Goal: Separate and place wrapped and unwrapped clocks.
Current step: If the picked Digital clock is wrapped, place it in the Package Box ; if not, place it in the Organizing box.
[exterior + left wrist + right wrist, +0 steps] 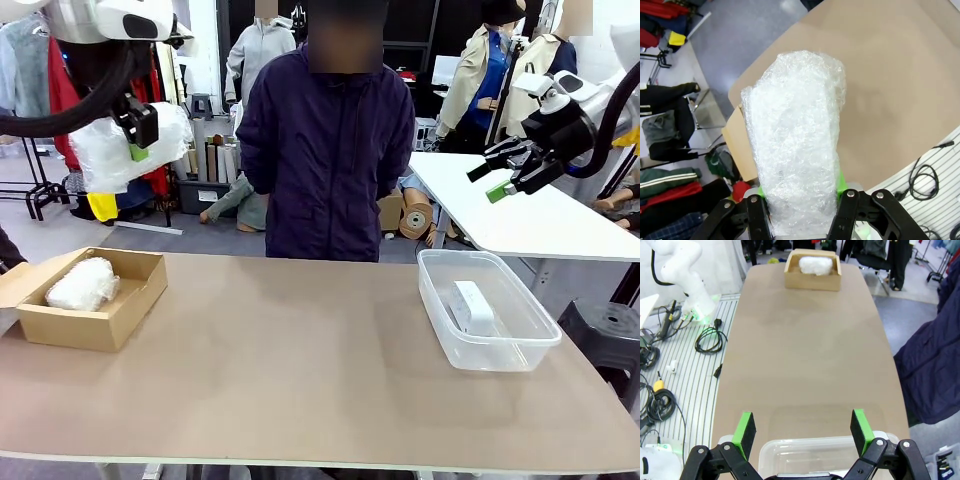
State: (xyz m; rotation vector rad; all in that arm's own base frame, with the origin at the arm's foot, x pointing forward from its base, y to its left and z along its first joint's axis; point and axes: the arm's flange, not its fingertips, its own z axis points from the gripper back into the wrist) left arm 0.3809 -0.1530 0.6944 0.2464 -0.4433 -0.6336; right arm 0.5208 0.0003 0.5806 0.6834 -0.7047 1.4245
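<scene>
A: Item one, wrapped clocks. Where are they?

B: Two bundles in bubble wrap. One wrapped clock [797, 145] hangs high above the table's left end, pinched near its lower end between the green pads of the left gripper [800, 202]; in the front view the same bundle [125, 150] sits up beside the arm. The jaws are pressed in against the wrap on both sides. The second wrapped clock [83, 284] lies inside the cardboard box [95, 325] at the far left of the table [300, 370], flaps open.

A: Item two, the bare one?

B: Unwrapped clock [474, 306], a smooth white block, lying flat in the clear plastic tub [520, 350] at the right side of the table.

A: Right gripper?

B: Right gripper [495, 182] is raised above and beyond the tub, fingers spread wide, nothing between them, touching nothing.

A: Anything else?

B: A person in a dark jacket [325, 140] stands at the far edge, middle.
</scene>
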